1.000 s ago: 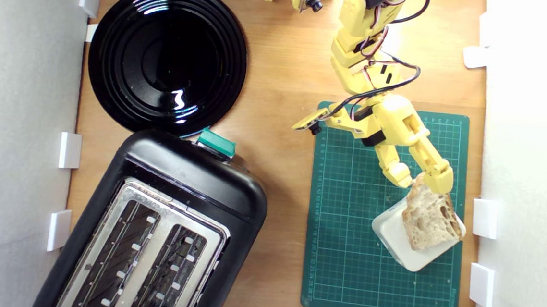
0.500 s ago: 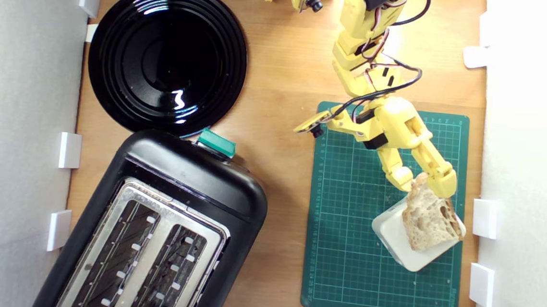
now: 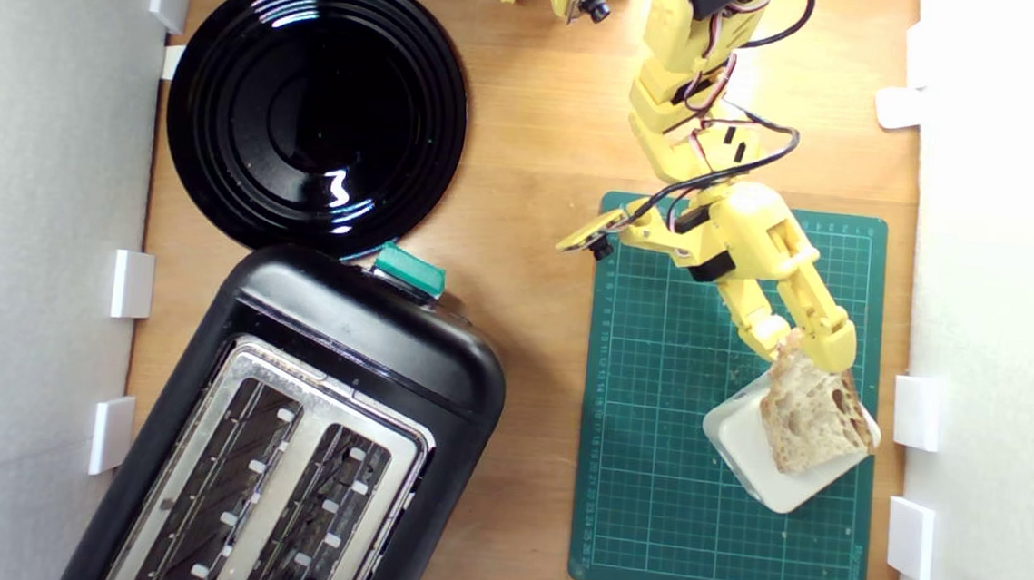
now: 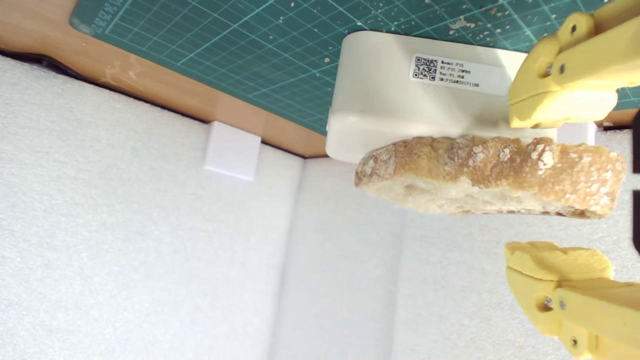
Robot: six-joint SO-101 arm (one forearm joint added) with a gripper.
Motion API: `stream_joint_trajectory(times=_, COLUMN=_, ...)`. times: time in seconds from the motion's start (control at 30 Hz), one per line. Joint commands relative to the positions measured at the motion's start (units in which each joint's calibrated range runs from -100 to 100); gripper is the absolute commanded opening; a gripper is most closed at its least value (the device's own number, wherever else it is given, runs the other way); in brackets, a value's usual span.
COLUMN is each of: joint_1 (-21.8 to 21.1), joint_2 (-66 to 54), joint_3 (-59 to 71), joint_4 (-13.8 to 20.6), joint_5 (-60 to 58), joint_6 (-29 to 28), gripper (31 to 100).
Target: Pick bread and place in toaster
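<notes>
Yellow gripper [image 3: 800,346] narrower than a second ago, jaws straddling the bread [image 3: 808,415], gap remaining. Bread on cream block [image 3: 743,438]; green cutting mat [image 3: 652,445], wooden table [image 3: 536,146], white foam walls [image 3: 25,292].

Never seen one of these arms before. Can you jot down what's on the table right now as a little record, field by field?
bread: rustic slice lying on a cream block, on the green cutting mat
pincer: yellow, open, one finger on each side of the slice's near end; wrist view shows a gap at one finger
toaster: black, two slots, both empty, at the exterior view's lower left
plate: round black, nothing on it
table: wooden
</notes>
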Motion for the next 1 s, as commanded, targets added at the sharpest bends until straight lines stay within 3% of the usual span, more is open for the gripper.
stream_joint_trajectory(times=0.0, joint_1=-1.00, joint_2=-0.92, joint_3=-1.82, joint_4=0.06, joint_5=-1.17, joint_6=0.10, gripper=75.7)
stream_joint_trajectory(times=0.6, joint_1=-1.00, joint_2=-0.92, joint_3=-1.73, joint_4=0.06, joint_5=-1.17, joint_6=-0.11, gripper=60.3)
stream_joint_trajectory(times=0.97, joint_1=-0.84, joint_2=-1.83, joint_3=-1.27, joint_4=-0.12, joint_5=-1.17, joint_6=-0.17, gripper=59.5)
